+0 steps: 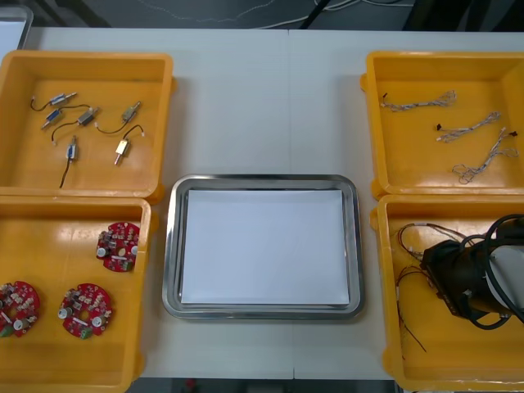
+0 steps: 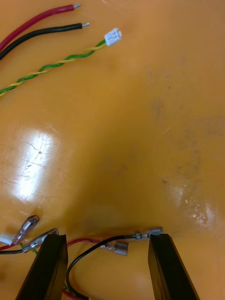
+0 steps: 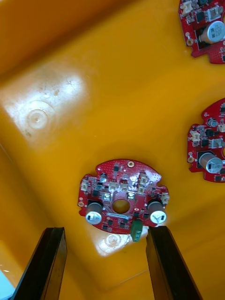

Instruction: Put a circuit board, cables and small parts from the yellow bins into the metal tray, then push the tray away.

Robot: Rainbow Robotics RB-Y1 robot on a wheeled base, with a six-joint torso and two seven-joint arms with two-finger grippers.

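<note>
My right gripper is down inside the near right yellow bin, open. In the right wrist view its fingers stand apart just above the bin floor. A black cable and a red cable with metal end terminals lie between them, ungripped. Farther off lie a red cable, a black cable and a green and yellow twisted cable. My left gripper is open over the near left bin, with a round red circuit board lying flat just beyond its fingertips. The metal tray, white inside, holds nothing.
The near left bin holds three circuit boards. The far left bin holds several small metal parts with black leads. Twisted grey and white cables lie in the far right bin.
</note>
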